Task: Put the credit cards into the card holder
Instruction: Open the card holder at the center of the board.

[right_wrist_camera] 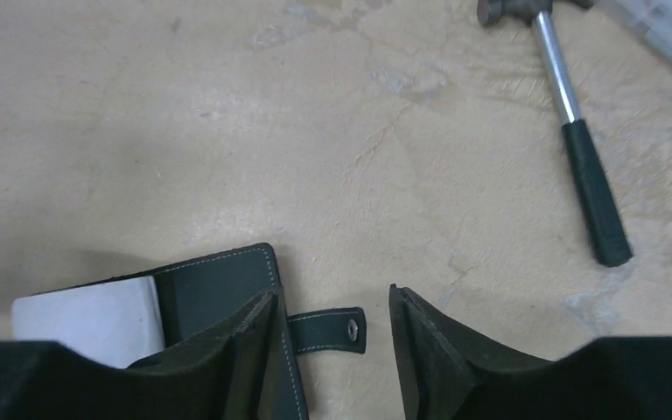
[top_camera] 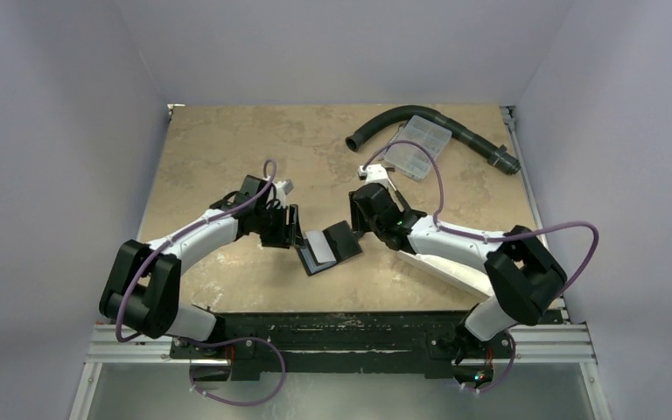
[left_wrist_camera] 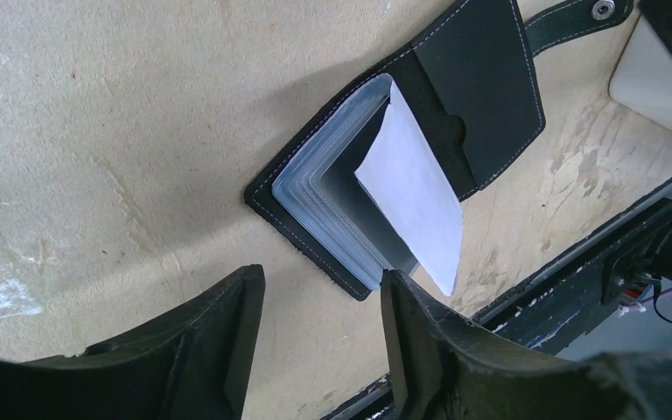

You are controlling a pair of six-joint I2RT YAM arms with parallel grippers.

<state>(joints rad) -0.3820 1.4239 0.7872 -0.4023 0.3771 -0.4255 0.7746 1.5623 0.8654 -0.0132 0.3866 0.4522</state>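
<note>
Left gripper (left_wrist_camera: 322,278) stands parted and empty just beside the card holder (left_wrist_camera: 481,79), which lies open on the bench (left_wrist_camera: 96,131). Right gripper (right_wrist_camera: 334,297) is likewise parted and empty, over the snap strap (right_wrist_camera: 328,331). Holder judged light, limp and liable to slide. White-looking plastic sleeve judged thin and flexible; take it by its free edge.

Legible text: none in any view | card holder (left_wrist_camera: 481,79): black cover showed stitching only | white-looking sleeve (left_wrist_camera: 411,192) in it: visible face blank | hammer (right_wrist_camera: 575,131): no marking made out | clear box (top_camera: 420,147): too small to read
</note>
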